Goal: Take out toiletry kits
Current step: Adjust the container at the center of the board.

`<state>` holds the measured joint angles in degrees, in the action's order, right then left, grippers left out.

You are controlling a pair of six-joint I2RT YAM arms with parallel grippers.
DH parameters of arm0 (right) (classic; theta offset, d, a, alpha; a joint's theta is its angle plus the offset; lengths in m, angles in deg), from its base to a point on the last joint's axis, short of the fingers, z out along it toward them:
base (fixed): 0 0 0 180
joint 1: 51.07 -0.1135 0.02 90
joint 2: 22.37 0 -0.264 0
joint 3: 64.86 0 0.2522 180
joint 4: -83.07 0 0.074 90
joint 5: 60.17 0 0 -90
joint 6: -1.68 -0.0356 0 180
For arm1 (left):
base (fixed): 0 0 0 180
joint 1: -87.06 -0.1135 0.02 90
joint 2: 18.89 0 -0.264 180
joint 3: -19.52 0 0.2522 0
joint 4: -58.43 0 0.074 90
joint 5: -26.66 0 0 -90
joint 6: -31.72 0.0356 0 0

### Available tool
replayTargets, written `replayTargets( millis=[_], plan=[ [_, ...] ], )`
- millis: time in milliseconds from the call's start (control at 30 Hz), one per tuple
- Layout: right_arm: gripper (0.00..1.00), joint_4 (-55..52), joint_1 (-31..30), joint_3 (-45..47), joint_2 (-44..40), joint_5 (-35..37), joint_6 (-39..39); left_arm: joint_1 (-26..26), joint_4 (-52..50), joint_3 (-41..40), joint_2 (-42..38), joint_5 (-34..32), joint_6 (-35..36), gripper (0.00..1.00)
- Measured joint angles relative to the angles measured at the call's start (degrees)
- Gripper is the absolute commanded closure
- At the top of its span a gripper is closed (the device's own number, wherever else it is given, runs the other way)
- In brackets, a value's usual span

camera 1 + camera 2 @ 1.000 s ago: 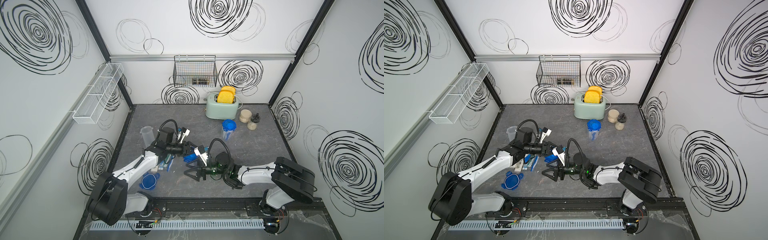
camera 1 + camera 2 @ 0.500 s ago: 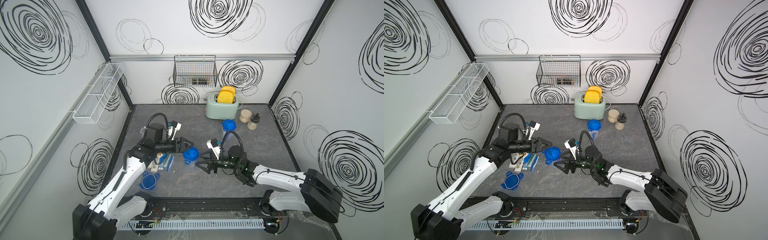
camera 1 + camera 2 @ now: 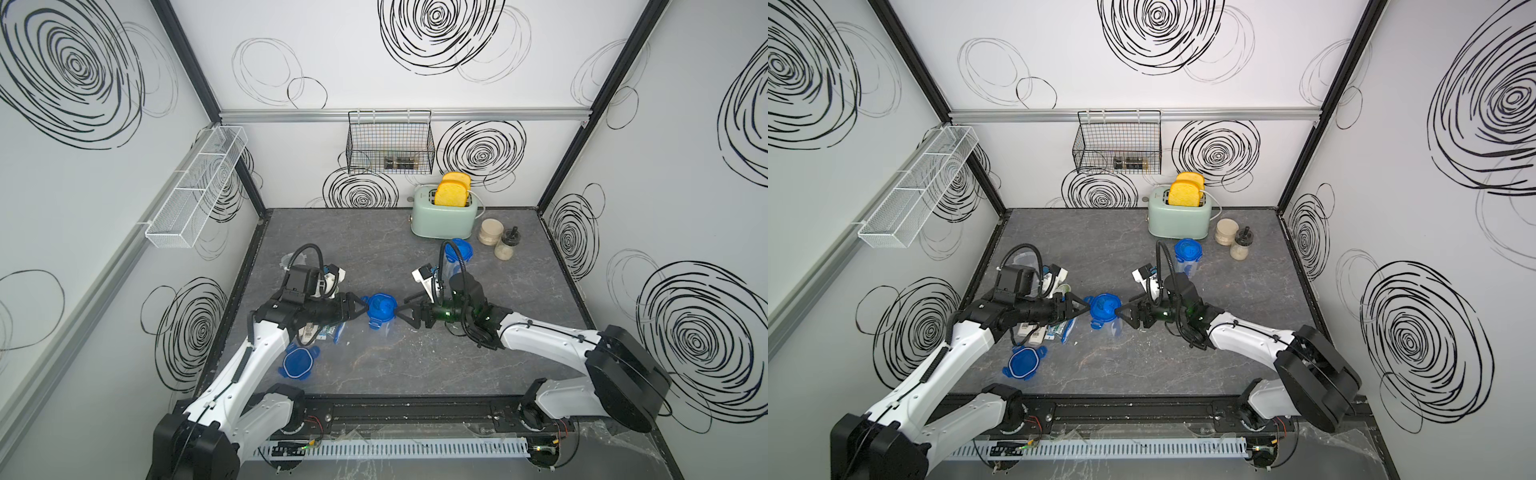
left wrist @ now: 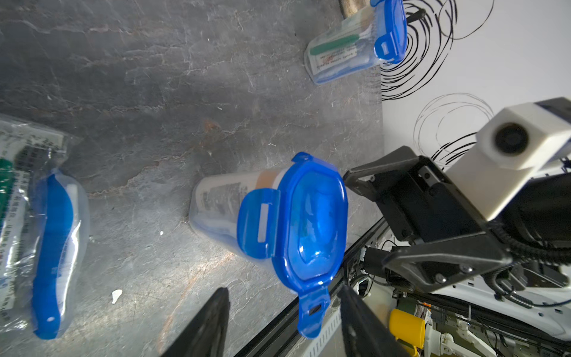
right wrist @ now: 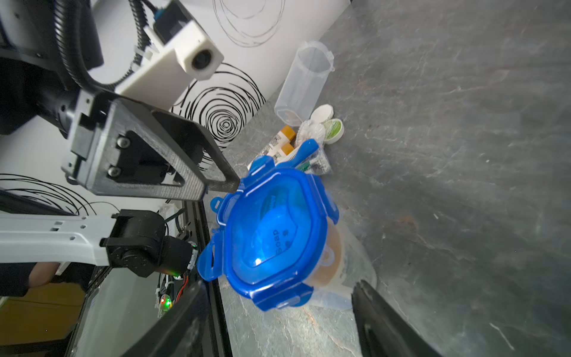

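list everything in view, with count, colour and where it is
lidded container: 1, clear with blue clip lid, mid-table between the grippers
second lidded container: 1, clear and blue, in front of toaster
empty container: 1, clear, no lid, rear left
loose lid: 1, blue, front left
toiletry kit items: pile, tan-capped cream bottles, white and green tins, blue toothbrush, beside empty container
toaster: 1, mint green, rear
toast slices: 2, yellow, in toaster
jars: 2, beige-filled, right of toaster
wire basket: 1, black, back wall
mesh shelf: 1, white, left wall
table: grey
left gripper: black, open, at lid
right gripper: black, open, opposite
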<state>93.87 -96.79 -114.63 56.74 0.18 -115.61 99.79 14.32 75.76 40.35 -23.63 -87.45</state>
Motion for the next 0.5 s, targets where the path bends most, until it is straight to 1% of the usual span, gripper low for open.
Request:
replayTargets(
  millis=[300,500],
  plan=[
    [0.26,-0.7,-5.7,-0.6,0.5,-1.2,0.1,3.0,4.5,0.0,5.0,-0.2,-1.0,0.45],
    [0.26,-2.4,-7.5,-0.6,-0.1,-1.1,0.9,4.4,7.0,0.2,8.1,-0.6,-1.5,0.46]
  ],
)
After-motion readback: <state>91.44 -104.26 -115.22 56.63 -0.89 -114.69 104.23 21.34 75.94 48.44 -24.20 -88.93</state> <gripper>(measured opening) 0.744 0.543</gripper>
